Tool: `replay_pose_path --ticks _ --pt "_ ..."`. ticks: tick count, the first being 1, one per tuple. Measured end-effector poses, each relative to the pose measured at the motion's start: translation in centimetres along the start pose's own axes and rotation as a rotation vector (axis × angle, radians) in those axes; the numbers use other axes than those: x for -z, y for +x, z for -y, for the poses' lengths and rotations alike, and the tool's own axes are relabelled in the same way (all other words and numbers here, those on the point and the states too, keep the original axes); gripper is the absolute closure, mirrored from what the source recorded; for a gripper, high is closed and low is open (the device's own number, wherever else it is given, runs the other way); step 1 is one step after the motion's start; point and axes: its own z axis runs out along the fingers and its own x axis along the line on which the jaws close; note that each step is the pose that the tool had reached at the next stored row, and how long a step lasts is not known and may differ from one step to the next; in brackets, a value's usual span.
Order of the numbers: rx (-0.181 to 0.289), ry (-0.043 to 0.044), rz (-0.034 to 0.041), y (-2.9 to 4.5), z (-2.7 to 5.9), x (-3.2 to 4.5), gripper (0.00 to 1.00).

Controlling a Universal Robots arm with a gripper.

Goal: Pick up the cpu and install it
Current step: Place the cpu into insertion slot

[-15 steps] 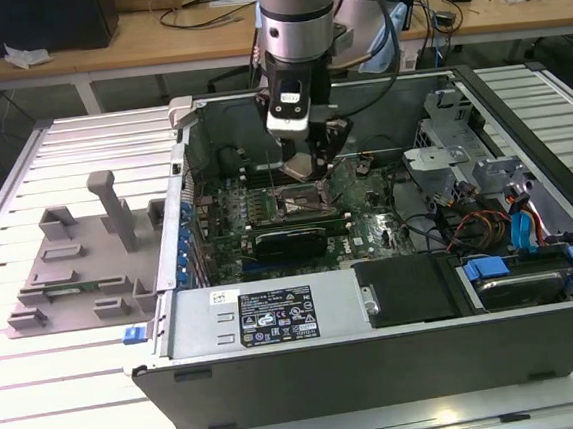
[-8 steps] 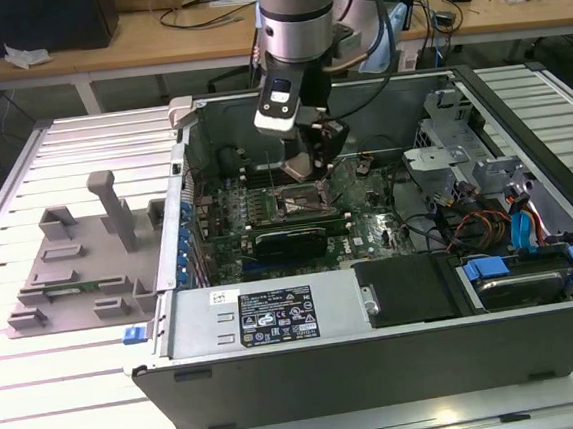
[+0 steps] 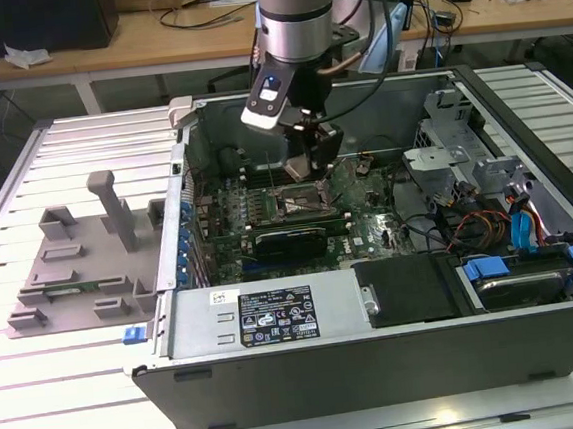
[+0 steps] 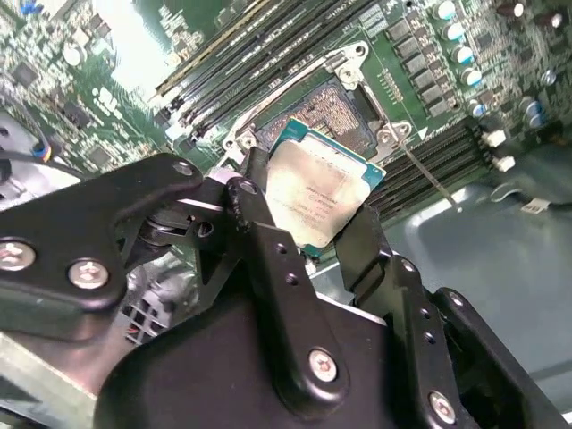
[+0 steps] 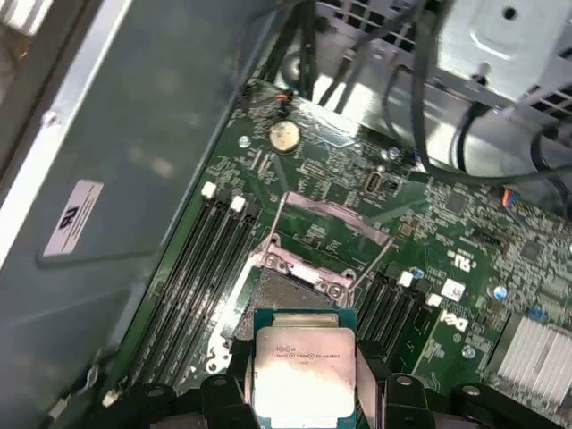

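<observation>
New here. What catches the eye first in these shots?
The open computer case, motherboard exposed, sits mid-table in the exterior view. The tool reaches into it, shut on the cpu, held over the open socket in both wrist views. A grey tray lies beside the case on the exterior view's left.

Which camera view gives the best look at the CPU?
The second wrist view: the cpu shows most of its silver top, held in the tool near the open socket. The first wrist view cuts part of it off at the frame edge. In the exterior view it is too small to make out.
</observation>
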Motion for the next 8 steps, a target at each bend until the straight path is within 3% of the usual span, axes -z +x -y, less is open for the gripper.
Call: replay_pose_path --ticks 7,8 --pt "-0.137 -0.0038 0.0071 0.0 0.0 -0.01 0.46" --pt "-0.175 -0.0048 0.0091 0.0 0.0 -0.01 0.46"
